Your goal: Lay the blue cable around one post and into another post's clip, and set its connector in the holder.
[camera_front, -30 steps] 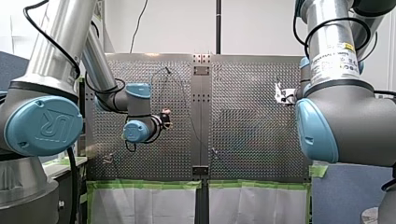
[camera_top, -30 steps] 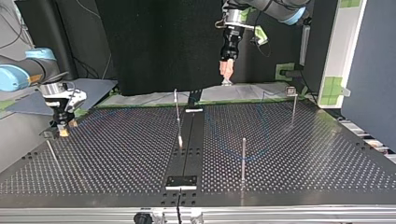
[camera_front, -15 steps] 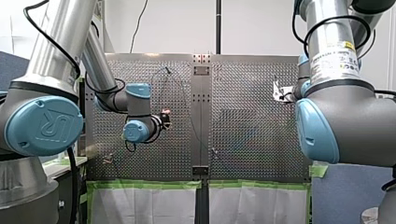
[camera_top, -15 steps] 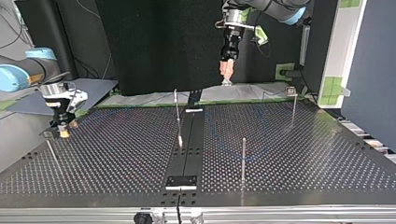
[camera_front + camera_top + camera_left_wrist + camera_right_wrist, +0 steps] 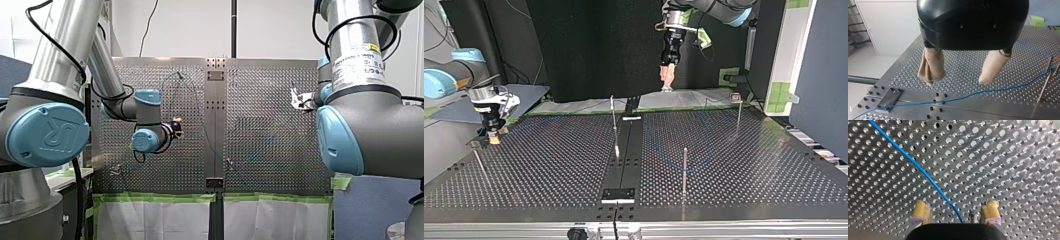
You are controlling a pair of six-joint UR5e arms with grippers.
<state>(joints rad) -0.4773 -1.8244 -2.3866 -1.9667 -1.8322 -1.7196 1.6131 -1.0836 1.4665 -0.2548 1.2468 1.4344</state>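
**A:** Start at the top view's near edge. What's there?

**B:** A dark plate (image 5: 618, 194) on the centre strip of the desk (image 5: 549, 170). Just behind it, toward the view's right, stands a bare near post (image 5: 684, 170).

**A:** And the blue cable?

**B:** The blue cable (image 5: 923, 171) lies flat on the perforated desk. From across the desk it shows only as a faint arc beyond the near post. The right wrist view is clearer. There the cable runs in between the fingers (image 5: 922, 210) of the right gripper (image 5: 956, 206). Their yellow pads are spread to either side of the cable and do not touch it. That gripper sits low over the desk at the top view's left.

**A:** Its connector?

**B:** I can't make it out.

**A:** Further back?

**B:** At the top view's right is a far post (image 5: 738, 117) with a small clip (image 5: 735, 97) on top. Beyond it the left gripper (image 5: 956, 80) hangs high over the far edge, its beige-padded fingers parted and empty. In its wrist view the cable crosses the desk well beneath them and bends beside a thin rod (image 5: 1045, 85).
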